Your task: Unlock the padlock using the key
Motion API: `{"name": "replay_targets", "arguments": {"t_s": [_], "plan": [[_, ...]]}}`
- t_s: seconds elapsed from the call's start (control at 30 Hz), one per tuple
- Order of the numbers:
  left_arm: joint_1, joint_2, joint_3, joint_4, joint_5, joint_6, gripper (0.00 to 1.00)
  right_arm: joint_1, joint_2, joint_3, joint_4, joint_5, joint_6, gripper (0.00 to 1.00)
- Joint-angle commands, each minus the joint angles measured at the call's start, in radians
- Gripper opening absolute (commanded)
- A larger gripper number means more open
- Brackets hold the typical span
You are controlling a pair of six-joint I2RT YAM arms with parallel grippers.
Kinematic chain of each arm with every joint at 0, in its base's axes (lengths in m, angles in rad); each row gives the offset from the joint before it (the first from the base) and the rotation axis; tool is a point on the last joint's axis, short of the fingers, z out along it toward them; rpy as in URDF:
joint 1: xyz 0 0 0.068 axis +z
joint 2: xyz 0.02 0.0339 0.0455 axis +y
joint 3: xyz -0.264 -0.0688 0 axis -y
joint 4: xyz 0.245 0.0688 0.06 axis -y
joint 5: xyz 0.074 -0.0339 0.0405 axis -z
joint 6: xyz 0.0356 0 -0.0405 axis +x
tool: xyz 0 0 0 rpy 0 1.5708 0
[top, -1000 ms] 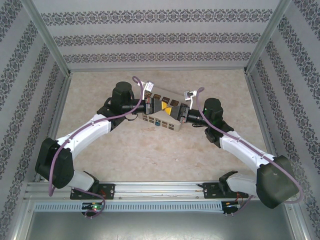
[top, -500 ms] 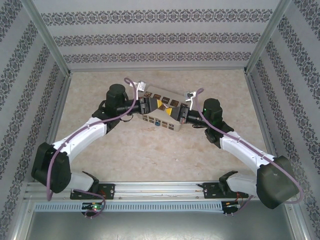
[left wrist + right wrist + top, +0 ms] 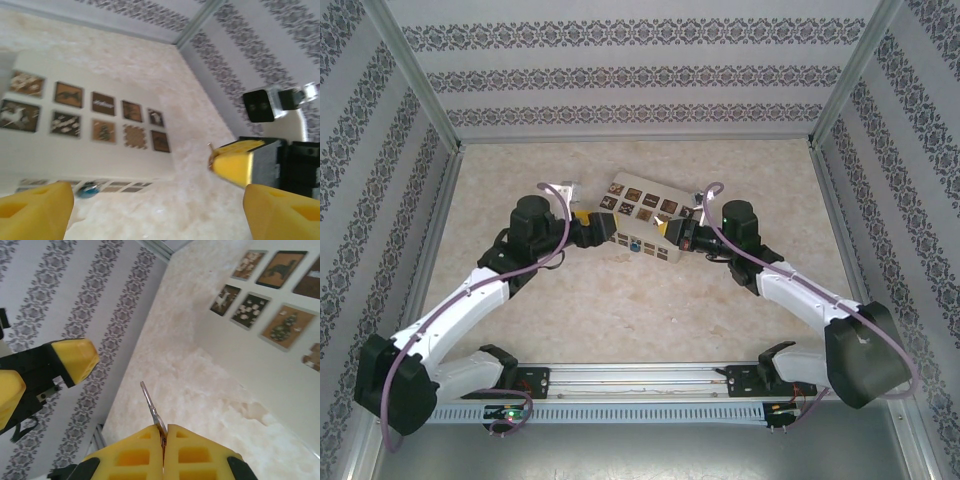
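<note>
Beige marbled tabletop (image 3: 620,310) in a cell of striped, floral-print walls (image 3: 640,80). Cream box (image 3: 640,205) w/ brown tiles at centre, an arm at either end. Left gripper (image 3: 155,207): jaws released, spread wide, nothing betw. them, facing the box. Right gripper (image 3: 163,432): clenched on the key (image 3: 150,402), thin blade projecting fwd from the pinch, tilted off the finger axis. The padlock (image 3: 90,190): small blue body low against box's front wall, beside the strip of small tiles, close to tabletop; shackle and keyway too small to make out.

Step in hand (judged): bringing key tip to keyway; lock apparently not yet entered. For a clean result: approach slowly w/ blade along keyway axis, not across it; correct blade tilt at the wrist before contact; hold pinch firm, thin blade being prone to pivoting. Close the free left jaws on the lock body first, to steady it vs. push and twist; otherwise lock likely to slide or swing away. Turn only after full insertion; no forcing, given risk of slip or bend.

Surface: flat, matt, pale mottled stone look, probably low-friction for so light a lock. Room: aluminium frame posts (image 3: 417,80) at corners, rail (image 3: 640,375) along near edge carrying both arm bases; walls close on left, right and rear, hence little room (est.) for wide sideways approaches.
</note>
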Motion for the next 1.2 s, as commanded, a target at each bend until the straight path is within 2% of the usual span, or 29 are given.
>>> {"name": "replay_targets", "arguments": {"t_s": [0.0,0.37,0.8,1.17], "plan": [[0.008,-0.026,-0.035,-0.035,-0.093,0.066,0.88,-0.016,0.033,-0.005,-0.019,0.03,-0.06,0.0],[0.008,0.056,-0.086,-0.025,-0.063,0.076,0.88,-0.023,0.144,0.052,-0.065,0.056,-0.206,0.0],[0.009,0.231,-0.075,0.052,0.016,0.088,0.84,-0.072,0.283,0.107,-0.028,-0.002,-0.207,0.0],[-0.003,0.387,-0.045,0.139,0.068,0.07,0.74,-0.073,0.337,0.067,-0.029,-0.007,-0.209,0.0]]}}
